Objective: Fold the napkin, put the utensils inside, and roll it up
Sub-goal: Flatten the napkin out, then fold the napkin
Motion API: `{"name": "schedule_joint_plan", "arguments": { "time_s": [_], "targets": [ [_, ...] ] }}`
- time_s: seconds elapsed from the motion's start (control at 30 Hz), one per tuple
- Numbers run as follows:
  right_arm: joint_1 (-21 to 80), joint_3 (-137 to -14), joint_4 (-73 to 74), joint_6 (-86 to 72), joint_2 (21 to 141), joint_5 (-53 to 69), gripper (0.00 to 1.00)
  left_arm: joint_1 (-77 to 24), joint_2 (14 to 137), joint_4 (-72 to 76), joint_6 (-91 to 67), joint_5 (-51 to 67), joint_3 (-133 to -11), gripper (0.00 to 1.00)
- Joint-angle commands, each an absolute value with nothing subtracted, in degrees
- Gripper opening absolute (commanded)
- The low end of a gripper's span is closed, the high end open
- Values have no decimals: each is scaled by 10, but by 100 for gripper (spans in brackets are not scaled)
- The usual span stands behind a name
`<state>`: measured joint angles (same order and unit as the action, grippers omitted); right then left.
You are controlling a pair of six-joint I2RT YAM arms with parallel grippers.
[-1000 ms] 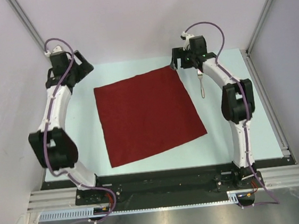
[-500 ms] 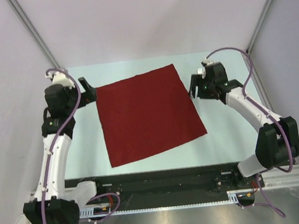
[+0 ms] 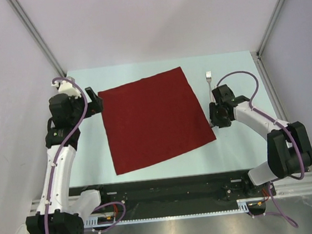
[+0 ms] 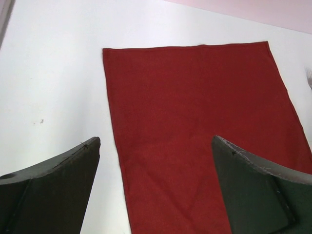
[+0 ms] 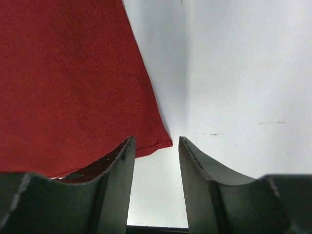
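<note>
The dark red napkin (image 3: 152,120) lies flat and unfolded in the middle of the table. The small silver fork (image 3: 208,77) lies beside its right edge at the far right, its handle partly hidden by my right arm. My left gripper (image 3: 95,99) is open at the napkin's far left corner. In the left wrist view it (image 4: 153,139) is spread wide above the napkin (image 4: 195,112). My right gripper (image 3: 213,123) is open and low by the napkin's right edge, near the near right corner. In the right wrist view it (image 5: 156,139) frames that napkin corner (image 5: 163,141), with nothing held.
The pale table (image 3: 248,141) is closed in by plain walls with metal frame posts (image 3: 274,15) at the back corners. A black rail (image 3: 169,185) with both arm bases runs along the near edge.
My right gripper has moved along the napkin's right edge toward the near right corner, uncovering the fork's tines. My left gripper has shifted slightly toward the napkin's far left corner. The napkin has not moved.
</note>
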<state>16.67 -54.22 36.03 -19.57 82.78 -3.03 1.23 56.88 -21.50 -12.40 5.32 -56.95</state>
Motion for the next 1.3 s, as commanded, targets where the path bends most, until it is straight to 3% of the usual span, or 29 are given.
{"name": "schedule_joint_plan", "arguments": {
  "time_s": [0.0,0.43,0.93,1.27],
  "targets": [
    [172,-527,363,-207,847,-29,45,11,572,-195,-123,97,-570,100],
    [203,-512,352,-227,894,-25,47,11,581,-201,-125,98,-572,100],
    [201,-483,365,-236,866,-52,47,11,586,-201,-127,98,-573,100],
    [196,-482,338,-231,899,-37,41,11,588,-204,-125,94,-573,100]
  ]
}}
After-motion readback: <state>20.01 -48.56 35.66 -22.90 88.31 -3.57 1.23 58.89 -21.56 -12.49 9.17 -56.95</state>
